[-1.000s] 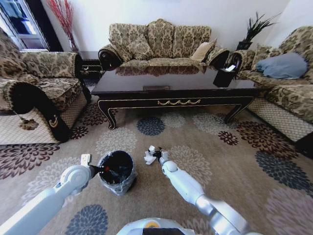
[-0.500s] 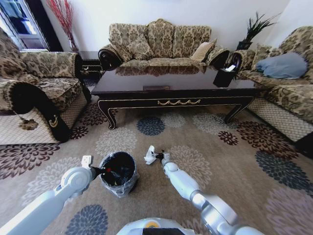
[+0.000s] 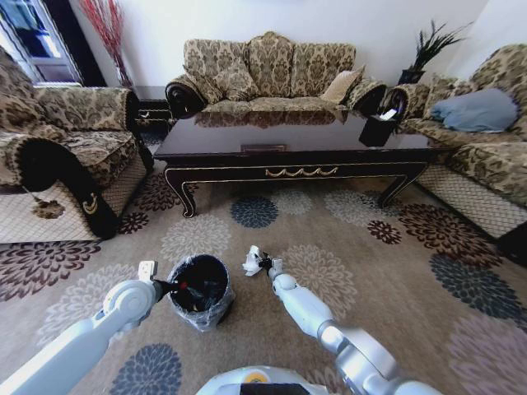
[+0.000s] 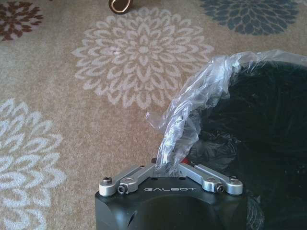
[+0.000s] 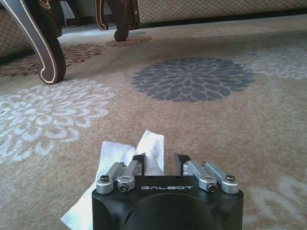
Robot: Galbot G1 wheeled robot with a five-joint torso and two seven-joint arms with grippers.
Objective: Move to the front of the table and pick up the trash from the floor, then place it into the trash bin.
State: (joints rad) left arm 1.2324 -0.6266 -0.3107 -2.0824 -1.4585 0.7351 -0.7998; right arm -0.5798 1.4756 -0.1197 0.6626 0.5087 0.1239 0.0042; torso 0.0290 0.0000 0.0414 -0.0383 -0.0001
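The dark glossy table (image 3: 296,140) stands ahead across the carpet. The black trash bin (image 3: 198,288) sits on the carpet at my lower left. My left gripper (image 3: 169,288) rests at the bin's rim. Its fingers (image 4: 153,170) are shut on the crinkled clear liner (image 4: 192,110), with a small red spot (image 4: 184,158) beside them. A crumpled white tissue (image 3: 251,262), one piece of the trash, lies just right of the bin. My right gripper (image 5: 159,160) is low over the carpet and open. The tissue (image 5: 117,153) lies against one finger and partly in the gap.
Patterned sofas surround the table: one (image 3: 49,156) on the left, one (image 3: 272,74) behind it and one (image 3: 486,140) on the right. A curved table leg (image 5: 45,52) stands beyond the right gripper. Open carpet (image 3: 428,271) stretches to the right.
The right arm has drawn in lower and nearer the tissue, and the tissue's edge now stands up at the gripper. The left gripper has stayed at the bin's rim.
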